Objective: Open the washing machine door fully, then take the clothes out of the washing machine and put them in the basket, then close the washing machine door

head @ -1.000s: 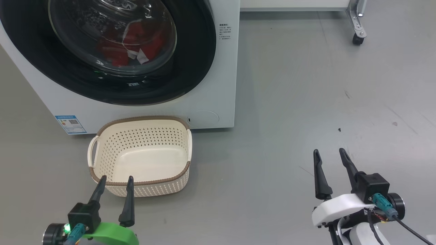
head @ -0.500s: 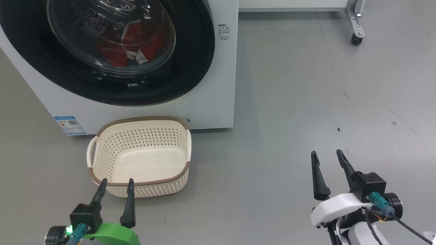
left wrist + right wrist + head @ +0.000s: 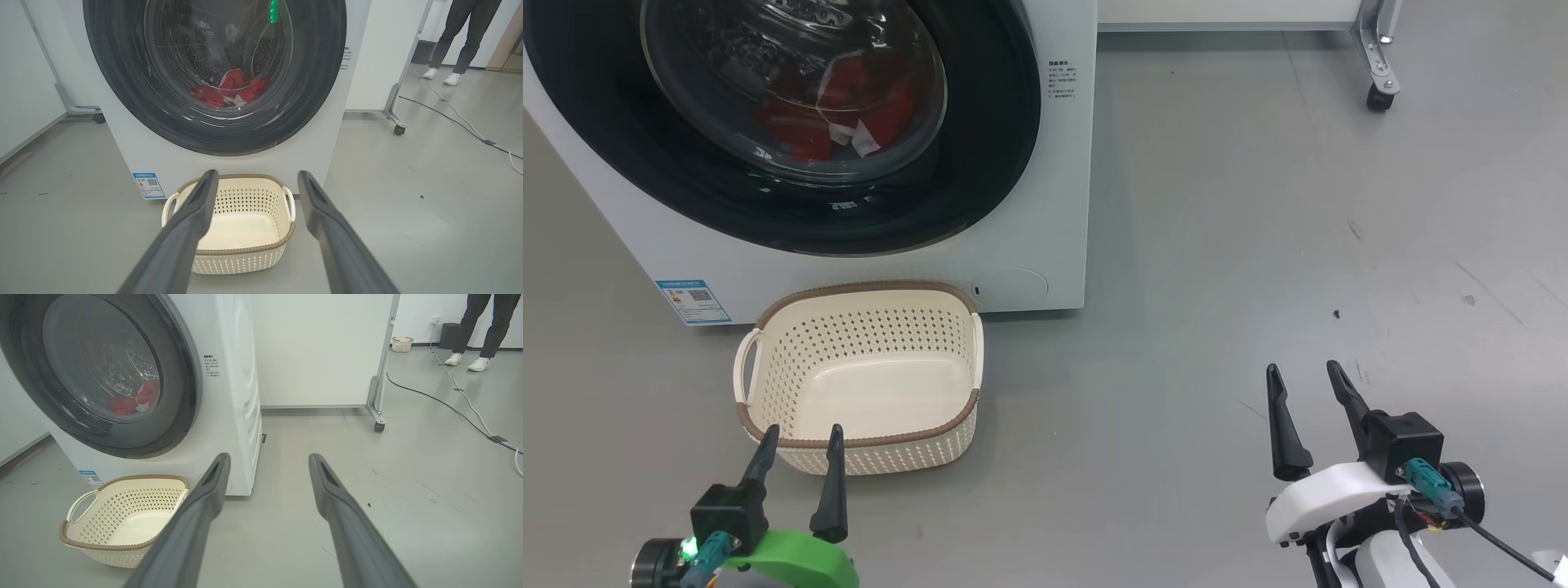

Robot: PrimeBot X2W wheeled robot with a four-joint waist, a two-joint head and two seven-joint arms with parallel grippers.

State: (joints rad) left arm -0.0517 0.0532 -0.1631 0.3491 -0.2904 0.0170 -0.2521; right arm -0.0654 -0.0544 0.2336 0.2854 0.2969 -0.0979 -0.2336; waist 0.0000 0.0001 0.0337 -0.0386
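washing machine door (image 3: 988, 147) shut, red clothes (image 3: 825, 106) behind its glass, basket (image 3: 866, 287) at its 6 o'clock. left pincer (image 3: 802, 429) and right pincer (image 3: 1298, 369) both spread, gripping nothing.

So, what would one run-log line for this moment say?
washing machine door shut | clothes inside | basket empty | left gripper open | right gripper open
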